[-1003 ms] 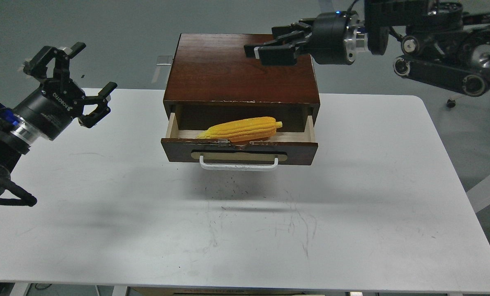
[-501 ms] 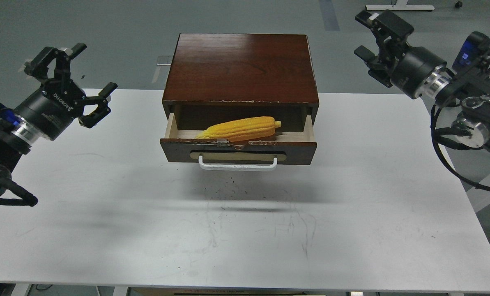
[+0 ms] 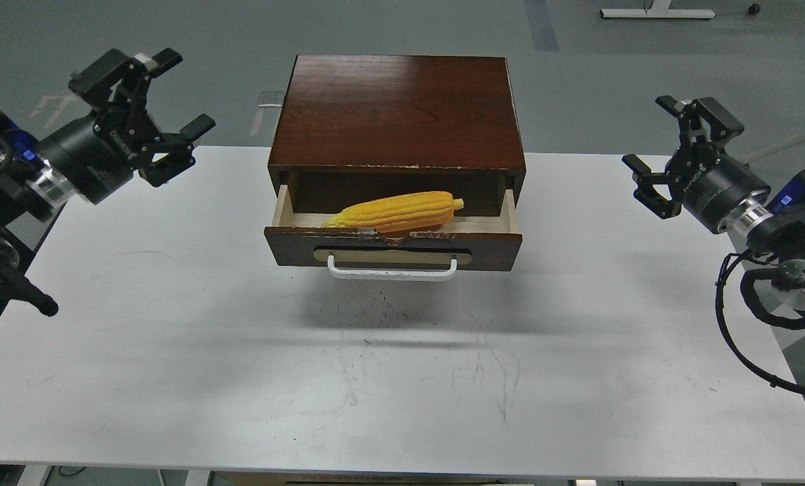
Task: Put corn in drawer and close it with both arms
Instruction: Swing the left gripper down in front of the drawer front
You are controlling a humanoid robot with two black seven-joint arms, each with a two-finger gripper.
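Corn (image 3: 397, 210) is lying inside the drawer (image 3: 393, 248), which is sitting pulled out from the dark wooden cabinet (image 3: 395, 111) at the back middle of the white table (image 3: 402, 378). The cob is resting on the pale wood floor, its tapered tip pointing to my left and its blunt end to my right, just behind the chipped front panel with the white bar handle (image 3: 392, 268). I am holding my left gripper (image 3: 170, 106) in the air well off to the left of the cabinet, its fingers spread wide and gripping nothing. I am holding my right gripper (image 3: 667, 147) well off to the right, over the table's right edge, its fingers likewise standing apart and empty. Neither one is touching the drawer or the cob.
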